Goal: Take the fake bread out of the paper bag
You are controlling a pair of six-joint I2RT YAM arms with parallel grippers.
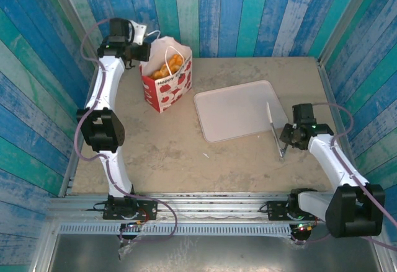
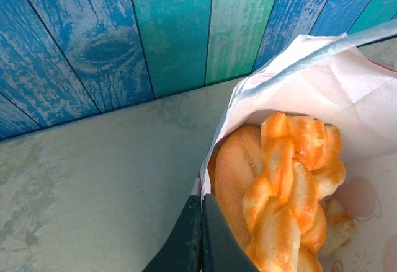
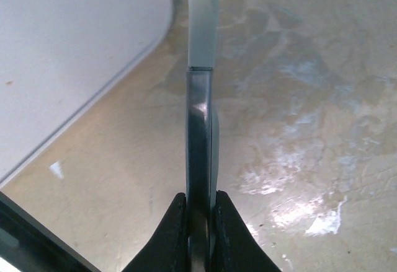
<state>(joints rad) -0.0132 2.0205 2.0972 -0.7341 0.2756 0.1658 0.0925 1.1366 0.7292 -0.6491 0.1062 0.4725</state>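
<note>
Fake bread [image 2: 279,185]: judged light, stiff, slick; best taken across the twist, just beside left claw [image 2: 201,238].
Left claw: was clenched on paper bag [image 2: 322,80] rim.
Right claw [image 3: 197,219]: gripped flat metal tool [image 3: 200,111].

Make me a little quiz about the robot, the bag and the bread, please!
1. True or false: the bread is already on the tray.
2. The right fingers hold: A a bread roll, B a thin metal tool, C nothing.
3. Fill the gap: the left fingers pinch the rim of the ___.
Key: 1 false, it is in the bag; 2 B; 3 bag.
</note>
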